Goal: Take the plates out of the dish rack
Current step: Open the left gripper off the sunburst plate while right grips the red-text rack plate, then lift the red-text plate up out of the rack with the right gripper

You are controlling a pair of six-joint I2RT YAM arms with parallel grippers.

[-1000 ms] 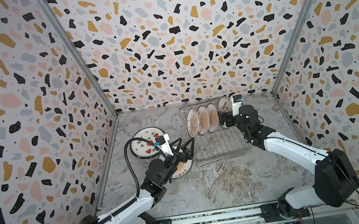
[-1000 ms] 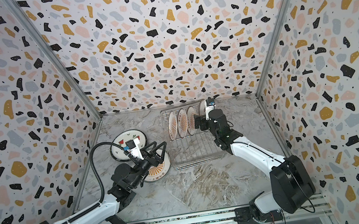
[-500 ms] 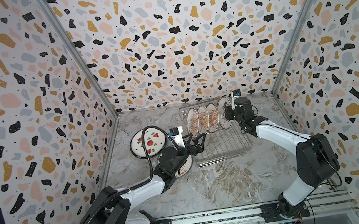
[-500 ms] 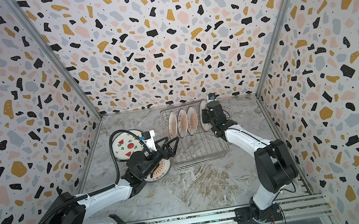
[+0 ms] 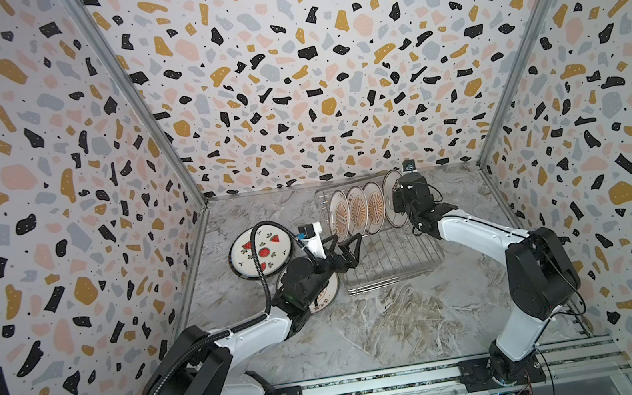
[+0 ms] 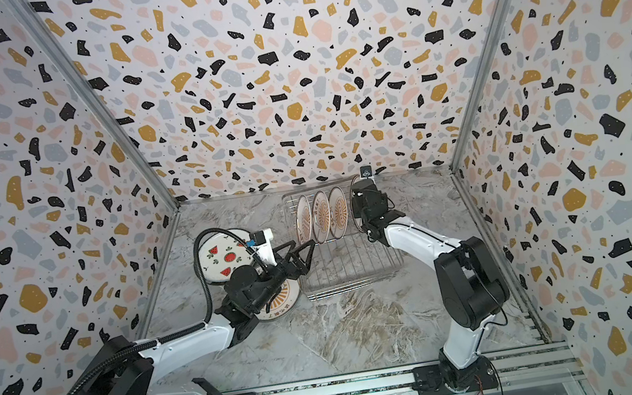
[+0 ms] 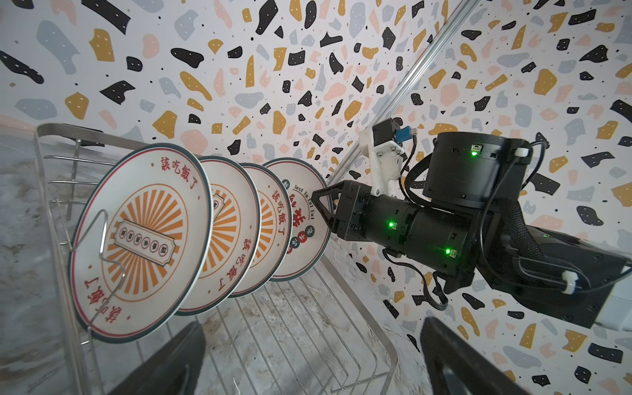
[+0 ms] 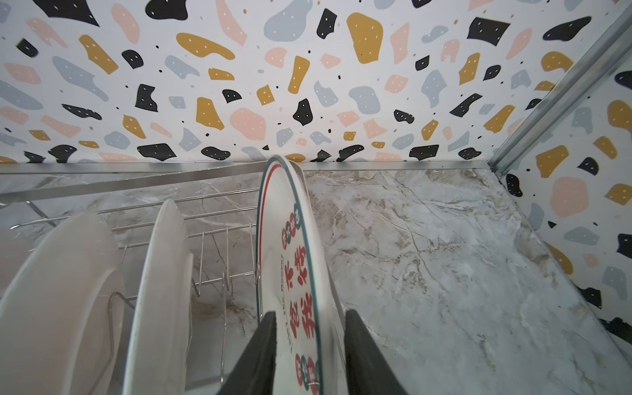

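Since a second ago both my arms have gone toward the dish rack [image 5: 399,262]. My left hand [image 5: 347,240] has moved only a little and hangs at the rack's near left corner, fingers wide apart and holding nothing. My right hand [image 8: 309,313] has closed in on the end plate [image 7: 301,219]. One finger is in front of its printed face and the other behind its back. They are still closing, so I don't take it as clamped on the rim yet.

In the top right view this end plate is mostly hidden behind my right hand, and only its rim shows. Three sunburst plates [image 5: 358,209] stand on edge beside it, leaning, in the far part of the rack. The right wrist view gives only the white backs of two of them, cut off by the frame. In the left wrist view a bent wire prong [image 7: 103,239] crosses the face of the nearest one, and my own left fingers are dark, blurred shapes cut by the edge.

On the table [image 5: 386,323], left of the rack, the watermelon plate [image 5: 276,254] lies flat with my left arm's black cable [image 5: 260,265] across it. Just beside it another sunburst plate [image 6: 283,302] lies flat, more than half covered by my left wrist. Its writing I cannot read.
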